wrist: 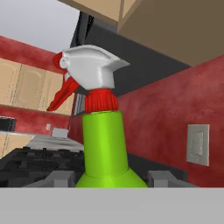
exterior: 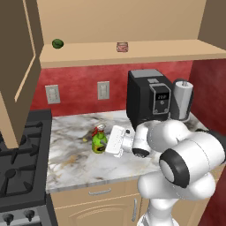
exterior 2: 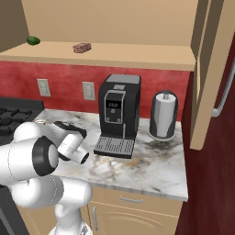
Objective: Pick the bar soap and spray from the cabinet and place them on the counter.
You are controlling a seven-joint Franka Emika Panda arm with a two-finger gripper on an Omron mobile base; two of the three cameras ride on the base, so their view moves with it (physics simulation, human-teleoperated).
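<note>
The spray (exterior: 99, 141), a green bottle with a yellow label and a red trigger, stands upright low over the counter (exterior: 75, 163), left of the coffee machine. My gripper (exterior: 104, 144) reaches it from the right and is shut on its body. In the hand view the spray (wrist: 105, 144) rises between my two fingertips (wrist: 59, 178), its white and red head at the top. The bar soap (exterior: 122, 47), a small pinkish block, lies on the shelf of the open cabinet (exterior: 132, 56). From the right base view the bar soap (exterior 2: 82, 47) lies left of the shelf's middle.
A dark green ball (exterior: 58, 43) lies on the shelf's left end. A black coffee machine (exterior: 148, 99) and a paper towel roll (exterior: 183, 99) stand at the counter's back right. The black stove (exterior: 22, 167) borders the counter's left. An open cabinet door (exterior: 17, 66) hangs at left.
</note>
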